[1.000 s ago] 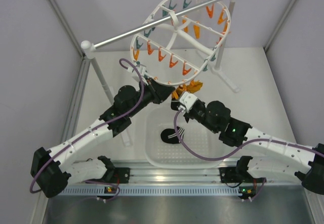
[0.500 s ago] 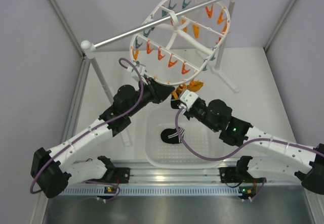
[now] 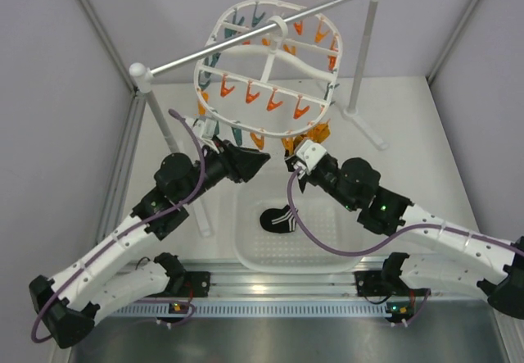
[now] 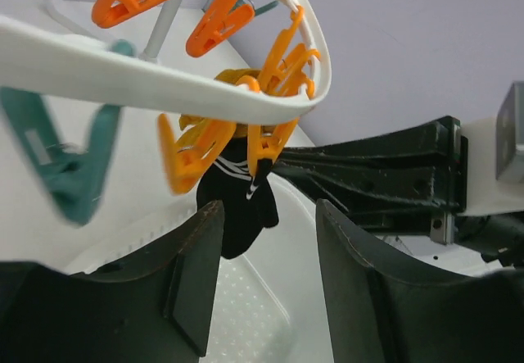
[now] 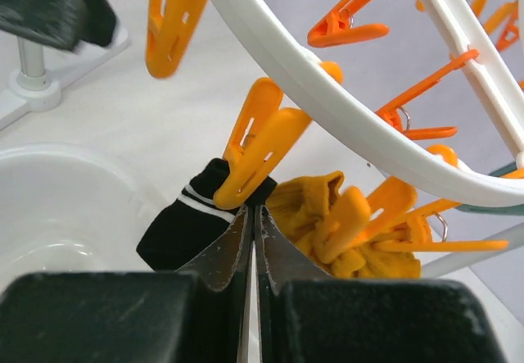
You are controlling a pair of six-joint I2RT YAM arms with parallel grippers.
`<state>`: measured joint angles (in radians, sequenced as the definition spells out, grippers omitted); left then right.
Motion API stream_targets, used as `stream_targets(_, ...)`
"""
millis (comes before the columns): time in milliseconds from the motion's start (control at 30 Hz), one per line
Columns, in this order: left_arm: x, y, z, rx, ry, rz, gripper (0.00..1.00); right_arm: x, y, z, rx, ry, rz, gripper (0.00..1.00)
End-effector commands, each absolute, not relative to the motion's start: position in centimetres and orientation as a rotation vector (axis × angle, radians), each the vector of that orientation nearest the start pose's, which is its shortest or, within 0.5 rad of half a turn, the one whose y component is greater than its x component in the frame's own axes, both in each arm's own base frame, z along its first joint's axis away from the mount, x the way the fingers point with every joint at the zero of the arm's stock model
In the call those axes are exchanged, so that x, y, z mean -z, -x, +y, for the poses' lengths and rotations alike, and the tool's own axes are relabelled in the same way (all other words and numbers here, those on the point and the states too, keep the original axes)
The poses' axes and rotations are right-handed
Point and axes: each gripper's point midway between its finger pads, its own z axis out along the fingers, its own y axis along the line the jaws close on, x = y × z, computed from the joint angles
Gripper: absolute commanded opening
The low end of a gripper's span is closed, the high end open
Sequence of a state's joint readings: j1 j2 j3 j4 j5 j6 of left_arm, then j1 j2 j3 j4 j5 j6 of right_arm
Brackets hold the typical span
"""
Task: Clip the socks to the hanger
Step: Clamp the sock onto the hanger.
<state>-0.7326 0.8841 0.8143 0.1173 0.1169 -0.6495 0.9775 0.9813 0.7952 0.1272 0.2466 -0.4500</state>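
Both units share one build. The left arm (image 3: 123, 240) and the right arm (image 3: 446, 236) have white tubular links with small dark fastener dots, joined by black rounded joint housings. A purple cable (image 3: 315, 236) loops outside each arm behind the tool. The right arm has a green indicator light (image 3: 381, 208) on one black housing and a white block (image 3: 309, 156) directly behind its tool. The left gripper (image 4: 266, 277) has matte black curved fingers (image 4: 192, 285) with flat inner faces. The right gripper (image 5: 254, 240) has black fingers with bevelled, grey-edged tips.

Under hanger (image 4: 147, 72), black sock (image 4: 240, 211) in orange clothespin (image 4: 264, 146) (left gripper (image 4: 268, 224) agape, empty)
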Motion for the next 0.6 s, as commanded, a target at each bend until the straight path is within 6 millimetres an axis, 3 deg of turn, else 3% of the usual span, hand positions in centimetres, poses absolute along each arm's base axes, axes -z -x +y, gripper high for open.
stream_targets(0, -34.4, -21.8, -24.3, 1.049, -0.250, 1.605, 0.54, -33.8, -25.7, 25.3, -0.190, 0.810, 1.301, 0.00)
stream_targets(67, -33.1, -21.8, -23.4, 0.981, -0.261, 1.649, 0.54, -33.9, -25.8, 25.0, -0.180, 0.807, 1.308, 0.00)
stream_targets(233, -33.2, -22.5, -22.2, 0.902, -0.232, 1.624, 0.54, -34.0, -25.9, 24.5, -0.156, 0.795, 1.318, 0.00)
stream_targets(300, -33.5, -22.1, -23.1, 0.939, -0.290, 1.585, 0.51, -34.0, -25.9, 24.4, -0.155, 0.792, 1.320, 0.00)
stream_targets(367, -35.4, -21.2, -24.2, 1.024, -0.356, 1.486, 0.48, -34.1, -25.9, 24.4, -0.157, 0.792, 1.318, 0.00)
stream_targets(467, -36.3, -19.4, -26.1, 1.136, -0.483, 1.409, 0.43, -34.5, -25.9, 24.8, -0.168, 0.794, 1.305, 0.00)
stream_targets(567, -36.5, -19.3, -26.7, 1.182, -0.489, 1.395, 0.42, -35.0, -25.8, 25.3, -0.186, 0.806, 1.291, 0.00)
